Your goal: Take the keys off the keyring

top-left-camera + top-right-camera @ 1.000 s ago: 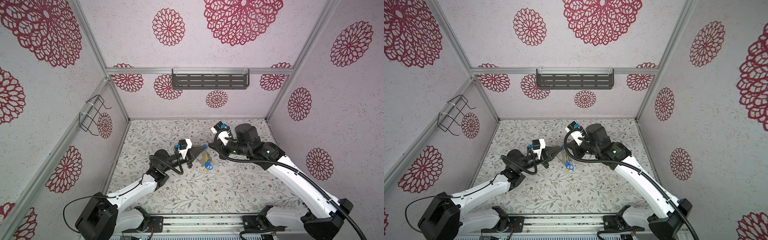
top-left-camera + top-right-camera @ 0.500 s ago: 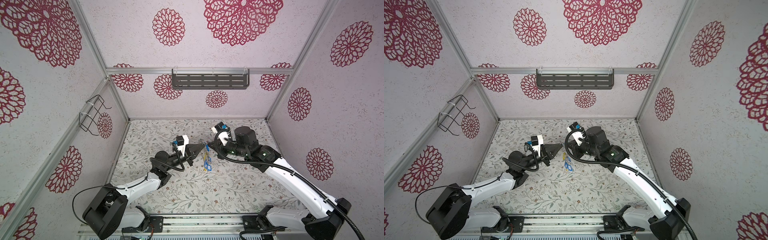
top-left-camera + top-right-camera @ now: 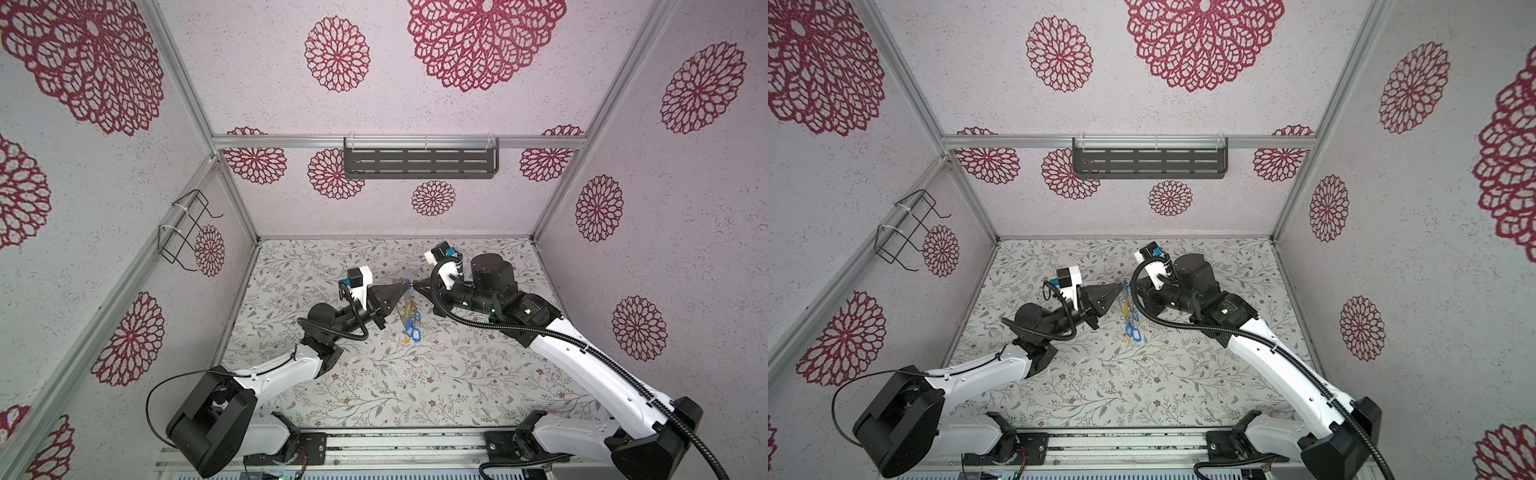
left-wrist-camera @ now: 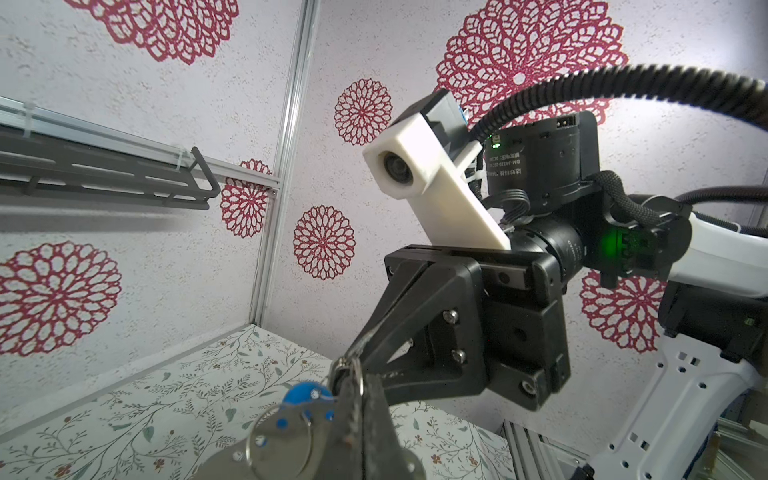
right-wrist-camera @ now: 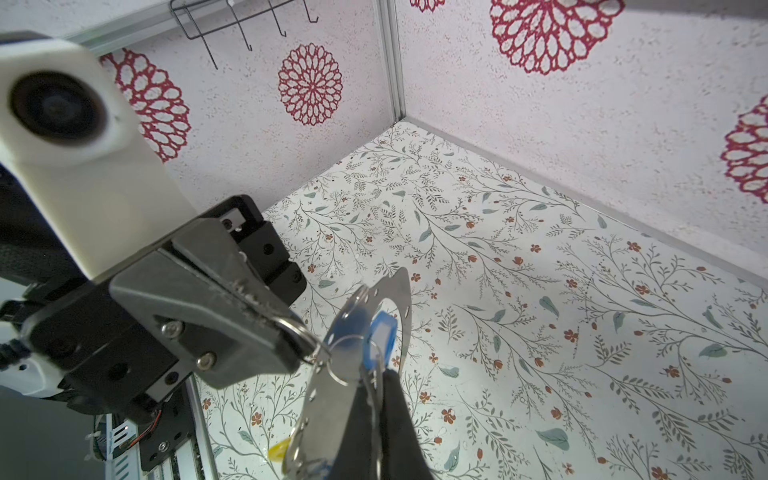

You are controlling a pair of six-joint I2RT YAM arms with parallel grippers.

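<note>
Flat grey keyring (image 5: pixel 322 399), blue and yellow keys (image 3: pixel 410 329)

Both top views are bright and evenly lit by soft, diffuse light, with only faint shadows under the arms on the floral surface (image 3: pixel 374 386), and the wide lens bows the frame posts towards the edges. In the left wrist view the shelf (image 4: pixel 104 178) casts a soft shadow on the wall, glare whitens one corner, and the close keyring (image 4: pixel 282 449) is blurred. In the right wrist view the near white camera housing (image 5: pixel 62 112) is out of focus.
</note>
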